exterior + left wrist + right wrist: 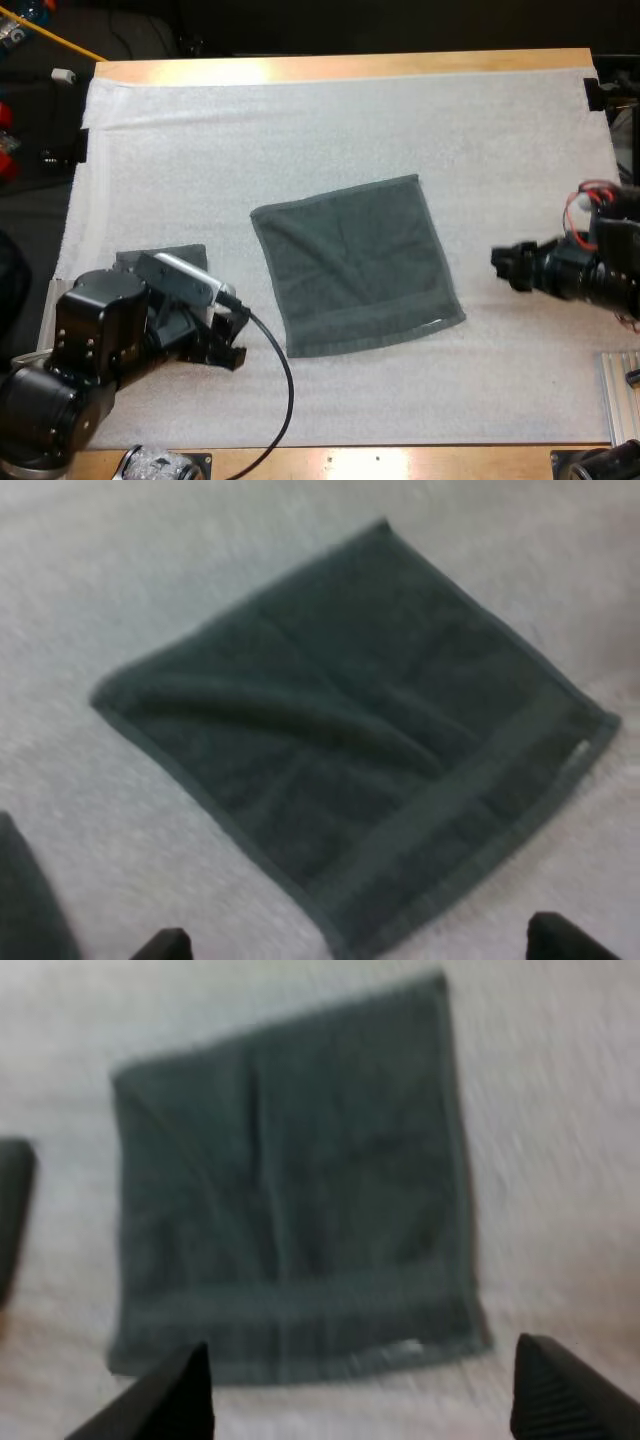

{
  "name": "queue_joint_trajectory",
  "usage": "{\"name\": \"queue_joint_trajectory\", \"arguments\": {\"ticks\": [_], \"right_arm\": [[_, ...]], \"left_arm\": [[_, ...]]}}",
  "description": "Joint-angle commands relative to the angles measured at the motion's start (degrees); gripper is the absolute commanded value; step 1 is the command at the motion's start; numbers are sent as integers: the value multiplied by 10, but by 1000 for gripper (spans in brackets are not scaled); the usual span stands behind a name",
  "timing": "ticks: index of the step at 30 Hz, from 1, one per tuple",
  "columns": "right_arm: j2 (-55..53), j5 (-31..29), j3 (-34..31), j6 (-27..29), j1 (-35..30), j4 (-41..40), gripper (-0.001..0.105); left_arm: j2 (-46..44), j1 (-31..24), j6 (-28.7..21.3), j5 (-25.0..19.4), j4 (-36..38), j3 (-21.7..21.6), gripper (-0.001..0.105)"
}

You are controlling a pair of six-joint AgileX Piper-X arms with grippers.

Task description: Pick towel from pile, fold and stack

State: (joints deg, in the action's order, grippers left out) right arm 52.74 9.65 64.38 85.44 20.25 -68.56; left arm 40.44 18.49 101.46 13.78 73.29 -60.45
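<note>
While left fingers (166,947) and right fingers (168,1402) stand apart, the towel (355,264) lies flat.

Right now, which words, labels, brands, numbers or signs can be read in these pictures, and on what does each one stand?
No text can be read anywhere.
Small pale label at one corner of the flat towel: too small and blurred to read, and I cannot tell whether it bears writing at all.
</note>
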Motion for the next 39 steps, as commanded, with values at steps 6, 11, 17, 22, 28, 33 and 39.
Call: {"name": "queue_joint_trajectory", "arguments": {"ticks": [6, 11, 17, 22, 28, 33, 39], "right_arm": [[-6, -8, -74, 9, -1, -10, 61], [-2, -8, -164, 4, -1, 66, 61], [30, 0, -249, -26, -1, 170, 61], [88, 41, -283, -51, -1, 240, 61], [170, 68, -287, -72, -1, 299, 61], [237, 86, -287, -105, -1, 339, 61], [289, 109, -287, -131, -1, 374, 51]], "left_arm": [[-3, 0, 16, 23, 4, 56, 64], [-3, 0, 16, 23, -25, 104, 64], [-2, 0, 16, 42, -48, 144, 64], [-2, 0, 26, 58, -50, 161, 64], [-2, 0, 28, 58, -54, 161, 64], [-2, 0, 32, 59, -55, 161, 64], [-2, 0, 33, 62, -55, 161, 64]]}}
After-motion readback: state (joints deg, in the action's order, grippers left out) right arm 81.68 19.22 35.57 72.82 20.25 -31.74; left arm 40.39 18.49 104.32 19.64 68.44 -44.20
